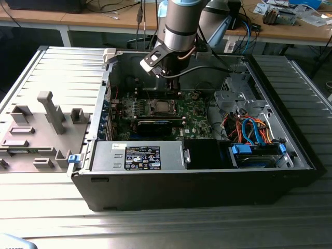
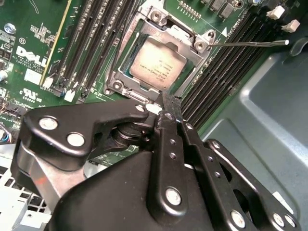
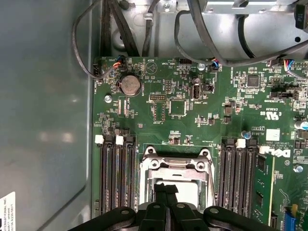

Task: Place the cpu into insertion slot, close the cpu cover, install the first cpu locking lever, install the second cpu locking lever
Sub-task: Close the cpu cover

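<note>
Gripper (image 2: 168, 102) is pinched fully together, fingertips meeting, nothing between them. It hangs just above the insertion slot (image 2: 120, 79) on the green motherboard (image 3: 192, 120), not touching the chip as far as I can see. The cpu (image 2: 156, 63) sits flat in the slot, tan metal top facing up. The cpu cover (image 2: 180, 30) lies down around it, chip showing through its window. One thin locking lever (image 2: 250, 43) sticks out from a socket corner across the black memory slots (image 2: 226, 67); can't tell if it's latched. In the exterior view the arm reaches down into the open computer case (image 1: 181, 181), gripper over the socket area.
</note>
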Motion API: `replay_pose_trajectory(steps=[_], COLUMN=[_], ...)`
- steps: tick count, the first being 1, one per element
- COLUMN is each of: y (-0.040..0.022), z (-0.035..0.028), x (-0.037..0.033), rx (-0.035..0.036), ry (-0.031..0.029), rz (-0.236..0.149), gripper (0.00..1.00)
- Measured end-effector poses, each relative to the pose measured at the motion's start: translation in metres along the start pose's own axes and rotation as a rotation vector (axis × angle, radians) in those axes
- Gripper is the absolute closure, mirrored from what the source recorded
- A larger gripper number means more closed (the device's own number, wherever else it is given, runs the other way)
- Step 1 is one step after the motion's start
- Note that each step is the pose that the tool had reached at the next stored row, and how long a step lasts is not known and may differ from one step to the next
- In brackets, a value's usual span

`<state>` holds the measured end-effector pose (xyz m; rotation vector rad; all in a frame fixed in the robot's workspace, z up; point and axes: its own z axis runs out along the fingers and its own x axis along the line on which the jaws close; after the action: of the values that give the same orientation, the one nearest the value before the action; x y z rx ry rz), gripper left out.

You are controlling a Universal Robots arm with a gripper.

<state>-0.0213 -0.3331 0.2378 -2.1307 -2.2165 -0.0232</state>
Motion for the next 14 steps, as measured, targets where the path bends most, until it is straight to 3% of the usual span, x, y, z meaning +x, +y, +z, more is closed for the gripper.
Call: replay_pose_trajectory(steps=[14], y=[-0.0083], z=[0.0057], x=[0.0], rx=[0.0], ry=[0.0], rz=[0.0], gripper=[0.89])
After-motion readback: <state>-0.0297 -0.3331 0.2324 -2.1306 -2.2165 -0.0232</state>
